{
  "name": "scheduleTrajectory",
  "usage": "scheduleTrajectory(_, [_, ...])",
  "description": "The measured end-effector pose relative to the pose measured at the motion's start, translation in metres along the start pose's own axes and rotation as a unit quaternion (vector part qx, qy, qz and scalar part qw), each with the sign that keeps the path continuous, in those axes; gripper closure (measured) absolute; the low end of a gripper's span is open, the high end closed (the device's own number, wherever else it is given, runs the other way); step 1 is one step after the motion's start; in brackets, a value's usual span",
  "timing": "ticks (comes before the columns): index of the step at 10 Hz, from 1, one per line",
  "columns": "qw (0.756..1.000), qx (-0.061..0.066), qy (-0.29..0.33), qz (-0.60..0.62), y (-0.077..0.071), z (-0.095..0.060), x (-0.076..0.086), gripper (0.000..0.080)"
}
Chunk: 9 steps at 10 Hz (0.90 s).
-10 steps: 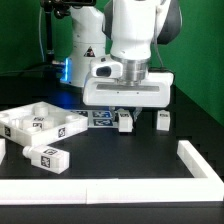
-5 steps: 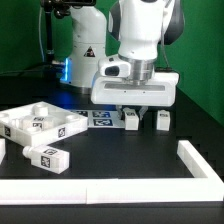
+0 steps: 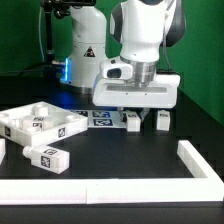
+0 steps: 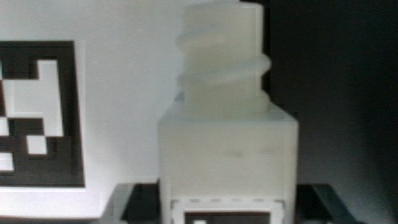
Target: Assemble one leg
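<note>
Leg: laid on its side directly beneath the claw, between its fingers, threaded end away from the exterior camera.
Panel: laid well off to the exterior view's left of the claw.
Marker board: seen just to the exterior view's left of the claw.
Claw: positioned low over the leg; it is partly open, gripping the leg.
Second leg: laid near the claw, to the exterior view's right.

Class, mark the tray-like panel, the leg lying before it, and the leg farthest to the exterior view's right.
Tray-like panel [image 3: 20,128]: exterior view, front wall.
Lying leg [image 3: 45,158]: exterior view, tagged side.
Rightmost leg [image 3: 161,120]: exterior view, tagged face.
</note>
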<state>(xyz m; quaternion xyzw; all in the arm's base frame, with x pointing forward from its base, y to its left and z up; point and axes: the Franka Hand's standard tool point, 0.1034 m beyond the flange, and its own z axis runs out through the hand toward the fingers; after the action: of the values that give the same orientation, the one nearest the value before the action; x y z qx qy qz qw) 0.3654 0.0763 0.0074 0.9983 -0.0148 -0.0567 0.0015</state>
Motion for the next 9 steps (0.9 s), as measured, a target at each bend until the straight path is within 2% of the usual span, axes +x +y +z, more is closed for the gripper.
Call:
scheduleTrajectory(1, [1.000, 0.000, 0.000, 0.000, 0.000, 0.000, 0.000, 0.0514])
scheduleTrajectory(2, [1.000, 0.000, 0.000, 0.000, 0.000, 0.000, 0.000, 0.0291])
scheduleTrajectory(3, [1.000, 0.001, -0.011, -0.007, 0.003, -0.002, -0.001, 0.0291])
scheduleTrajectory(4, [1.000, 0.010, -0.025, -0.002, 0.013, -0.016, 0.005, 0.0180])
scheduleTrajectory(5, [0.999, 0.018, -0.029, 0.001, 0.026, -0.033, 0.010, 0.0159])
scheduleTrajectory(7, [0.999, 0.027, -0.040, -0.013, 0.053, -0.045, 0.010, 0.0151])
scheduleTrajectory(8, [0.999, 0.027, -0.035, -0.018, 0.059, -0.050, 0.012, 0.0151])
scheduleTrajectory(9, [0.999, 0.026, -0.031, -0.021, 0.058, -0.050, 0.012, 0.0150])
